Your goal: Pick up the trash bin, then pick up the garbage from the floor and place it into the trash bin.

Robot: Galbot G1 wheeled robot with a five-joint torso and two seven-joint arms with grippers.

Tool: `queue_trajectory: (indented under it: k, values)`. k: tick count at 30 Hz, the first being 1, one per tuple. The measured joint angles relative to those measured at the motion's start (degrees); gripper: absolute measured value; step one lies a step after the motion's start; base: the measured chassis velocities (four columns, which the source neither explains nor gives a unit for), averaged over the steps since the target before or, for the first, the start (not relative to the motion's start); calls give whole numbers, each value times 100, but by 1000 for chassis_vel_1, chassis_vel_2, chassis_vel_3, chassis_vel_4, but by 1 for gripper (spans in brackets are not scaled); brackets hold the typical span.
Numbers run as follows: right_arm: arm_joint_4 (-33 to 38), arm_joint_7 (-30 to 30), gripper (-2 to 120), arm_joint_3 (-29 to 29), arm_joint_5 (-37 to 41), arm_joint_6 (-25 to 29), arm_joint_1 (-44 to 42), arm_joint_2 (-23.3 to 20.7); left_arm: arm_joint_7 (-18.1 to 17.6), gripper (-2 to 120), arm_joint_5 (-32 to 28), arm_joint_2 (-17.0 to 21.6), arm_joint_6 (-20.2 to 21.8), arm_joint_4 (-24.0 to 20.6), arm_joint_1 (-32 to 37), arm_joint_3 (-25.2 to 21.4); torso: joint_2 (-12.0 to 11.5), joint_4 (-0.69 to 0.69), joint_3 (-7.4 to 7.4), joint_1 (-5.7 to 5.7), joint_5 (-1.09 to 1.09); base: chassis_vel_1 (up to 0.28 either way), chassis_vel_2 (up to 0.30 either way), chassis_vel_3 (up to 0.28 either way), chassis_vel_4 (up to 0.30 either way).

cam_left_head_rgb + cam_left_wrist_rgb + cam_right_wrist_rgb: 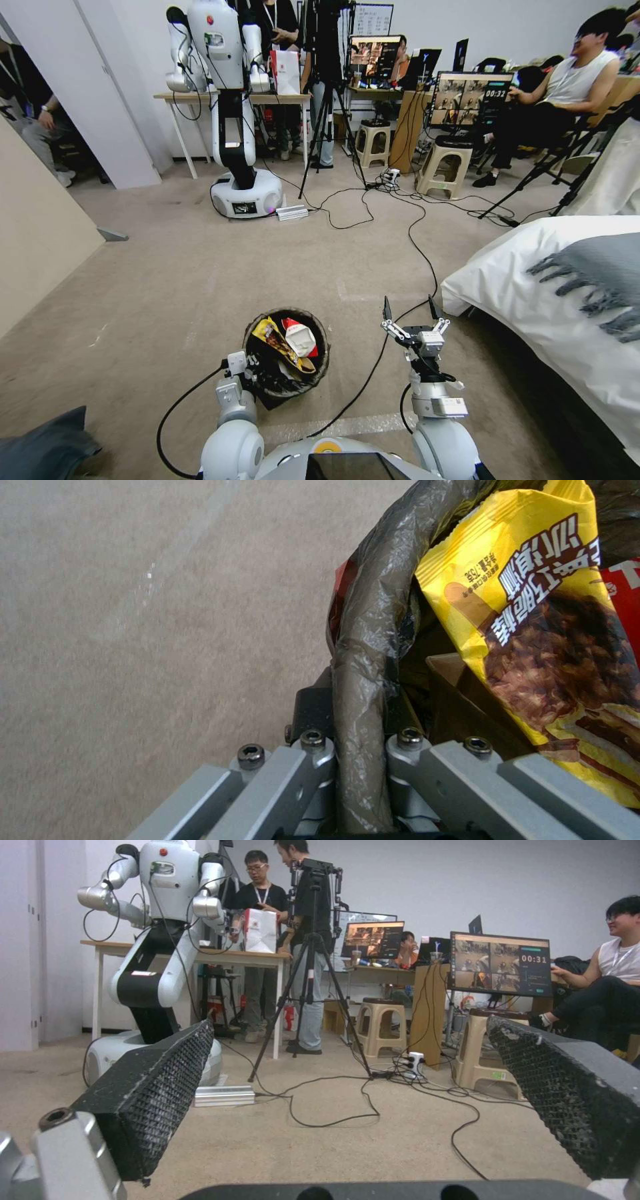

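Trash bin [319,373] – two packets [288,340], left tool [357,745] clamped

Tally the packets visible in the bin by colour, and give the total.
Yellow packet: 1
Red-and-white packet: 1
Total: 2, both inside the trash bin, whose bag-covered rim the left hand grips.

One trash bin [320,373], black-lined, held over the near floor. Inside it: one yellow wrapper [275,337], one red-and-white packet [299,337]. Two hands counted: left hand [248,371] at the rim, right hand [410,312] spread apart.
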Motion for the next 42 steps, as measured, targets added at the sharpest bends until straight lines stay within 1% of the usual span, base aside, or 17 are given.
queue_trajectory:
  k: [7, 14, 16, 17, 18, 19, 20, 21, 22, 25, 27, 29, 30, 33, 34, 37, 42]
  values:
    - [4, -7, 100, -6, 1, -1, 4, 2, -91, 1, -183, 5, 32, 62, -11, -5, 0, 1, -1, 0, 3, 0, 0, 0, 0]
    - [-17, -19, 100, -15, 1, -2, 3, 15, -195, 3, -349, 4, 104, 77, -10, 24, 0, -1, 0, 0, -2, 0, 0, 0, 0]
    - [-29, -23, 100, -16, 0, 0, 2, 17, -196, 7, -366, 2, 123, 71, -14, 36, 0, -2, 0, 0, -3, 0, 0, 0, 0]
    - [-31, -26, 100, -17, 0, 1, 4, 19, -195, 13, -376, 1, 130, 72, -17, 40, 0, -2, 0, 0, -5, 0, 0, 0, 0]
    - [-31, -26, 100, -17, 0, 1, 4, 19, -195, 13, -376, 1, 130, 72, -17, 40, 0, -2, 0, 0, -5, 0, 0, 0, 0]
    - [-34, -28, 100, -17, 0, 2, 8, 21, -195, 18, -381, 0, 132, 73, -19, 40, 0, -2, 0, 0, -5, 0, 0, 0, 0]
    - [-36, -29, 100, -17, 0, 2, 10, 23, -195, 20, -386, -1, 132, 75, -20, 41, 0, -2, 0, 0, -5, 0, 0, 0, 0]
    - [-43, -33, 100, -18, 0, 6, 13, 28, -195, 28, -397, -4, 133, 80, -21, 41, 0, -2, 0, 0, -4, 0, 0, 0, 0]
    - [-43, -33, 100, -18, 0, 6, 13, 28, -195, 28, -397, -4, 133, 80, -21, 41, 0, -2, 0, 0, -4, 0, 0, 0, 0]
    - [-55, -37, 100, -20, -1, 19, 10, 35, -190, 41, -410, -16, 135, 86, -21, 63, 0, -2, 1, 0, -4, 0, 0, 0, 0]
    - [-58, -36, 100, -20, -1, 21, 10, 35, -190, 43, -410, -17, 134, 86, -21, 65, 0, -3, 1, 0, -4, 0, 0, 0, 0]
    - [-69, -37, 100, -20, -2, 31, 4, 38, -191, 58, -407, -17, 118, 92, -23, 64, 0, -1, 0, 0, -1, 0, 0, 0, 0]
    - [-69, -37, 100, -20, -2, 31, 4, 38, -191, 58, -407, -17, 118, 92, -23, 64, 0, -1, 0, 0, -1, 0, 0, 0, 0]
    - [-69, -47, 100, -18, -2, 37, -2, 38, -188, 71, -407, -15, 108, 70, -21, 64, 0, -1, 0, 0, -2, 0, 0, 0, 0]
    - [-69, -47, 100, -18, -2, 37, -2, 38, -188, 71, -407, -15, 108, 70, -21, 64, 0, -1, 0, 0, -2, 0, 0, 0, 0]
    - [-69, -75, 100, -17, -3, 40, 0, 43, -183, 83, -394, -17, 92, -5, -16, 79, 0, -1, 1, 0, -2, 0, 0, 0, 0]
    - [-76, -89, 100, -22, -18, 48, -2, 52, -179, 85, -375, -21, 82, -98, -8, 109, 0, -1, 1, 0, -2, 0, 0, 0, 0]
